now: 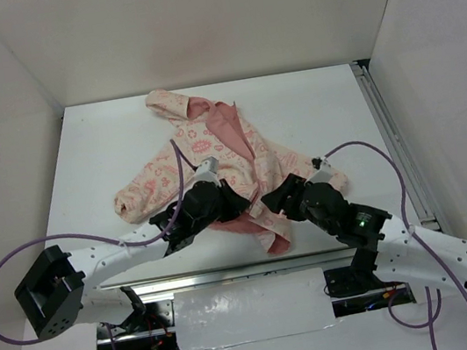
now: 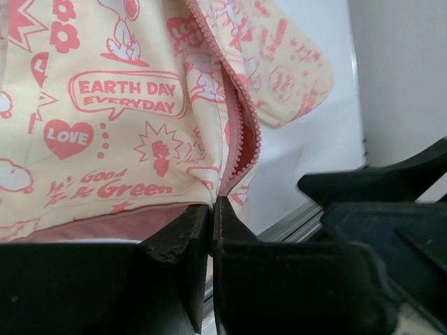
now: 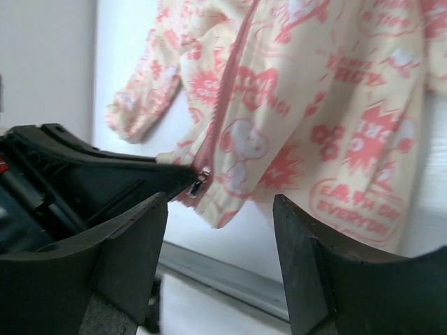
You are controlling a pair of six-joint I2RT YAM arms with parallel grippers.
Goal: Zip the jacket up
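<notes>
The jacket (image 1: 204, 157) lies on the white table, hood at the far end, front partly open with salmon lining showing. My left gripper (image 1: 238, 203) is shut on the jacket's bottom hem at the foot of the pink zipper (image 2: 246, 132); in the left wrist view the jaws (image 2: 213, 209) pinch the fabric edge. My right gripper (image 1: 278, 200) is open just right of it, near the hem. In the right wrist view the fingers (image 3: 133, 237) stand wide apart below the hanging hem (image 3: 230, 202). A small silver zipper slider (image 3: 201, 179) sits by the left gripper's tip.
A metal rail (image 1: 394, 149) runs along the table's right edge, another along the near edge (image 1: 231, 273). White walls enclose the table on three sides. Purple cables (image 1: 180, 161) loop over the arms and the jacket.
</notes>
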